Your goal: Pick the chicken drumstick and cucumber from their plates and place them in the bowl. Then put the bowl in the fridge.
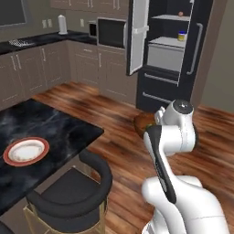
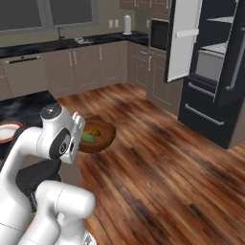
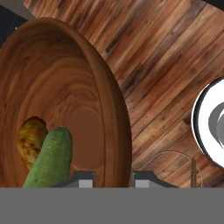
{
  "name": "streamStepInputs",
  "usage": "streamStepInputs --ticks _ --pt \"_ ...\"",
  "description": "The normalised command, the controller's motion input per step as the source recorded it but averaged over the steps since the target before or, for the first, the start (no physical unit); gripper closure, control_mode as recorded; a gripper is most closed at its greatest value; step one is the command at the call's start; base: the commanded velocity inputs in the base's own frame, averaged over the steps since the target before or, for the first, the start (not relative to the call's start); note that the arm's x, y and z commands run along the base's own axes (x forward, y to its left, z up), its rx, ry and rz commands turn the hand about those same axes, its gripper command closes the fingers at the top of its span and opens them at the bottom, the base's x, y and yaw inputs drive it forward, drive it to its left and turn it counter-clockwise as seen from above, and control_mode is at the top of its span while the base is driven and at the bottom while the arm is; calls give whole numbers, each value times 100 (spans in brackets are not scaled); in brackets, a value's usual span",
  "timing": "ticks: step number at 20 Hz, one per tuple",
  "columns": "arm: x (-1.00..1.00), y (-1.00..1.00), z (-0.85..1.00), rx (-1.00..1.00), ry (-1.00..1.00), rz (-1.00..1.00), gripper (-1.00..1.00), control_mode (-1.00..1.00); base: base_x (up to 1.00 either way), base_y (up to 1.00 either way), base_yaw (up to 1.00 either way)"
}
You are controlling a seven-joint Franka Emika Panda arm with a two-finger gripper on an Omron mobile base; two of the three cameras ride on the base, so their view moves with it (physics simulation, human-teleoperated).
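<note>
You had the gripper (image 3: pixel 113 177) clamped on the rim of the round brown wooden bowl (image 3: pixel 65 96), one finger inside the wall and one outside, carrying it above the wooden plank floor (image 2: pixel 158 162). Inside lay the stubby dark green cucumber (image 3: pixel 50 159), touching the brown chicken drumstick (image 3: pixel 30 140) beside it. Your tall black fridge (image 1: pixel 176 50) stood well ahead with its door (image 1: pixel 138 34) swung open. One white, orange-rimmed plate (image 1: pixel 26 151) rested on the black marble bench (image 1: pixel 50 128).
</note>
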Motion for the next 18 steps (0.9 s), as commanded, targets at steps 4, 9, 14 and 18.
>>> streamStepInputs --ticks 4,9,14,18 --pt "0 0 0 0 0 0 100 100 93 -11 0" --pt "0 0 0 0 0 0 100 100 83 -25 -3" --pt "0 0 0 0 0 0 100 100 80 -33 -1" --pt "0 0 0 0 0 0 100 100 84 -33 0"
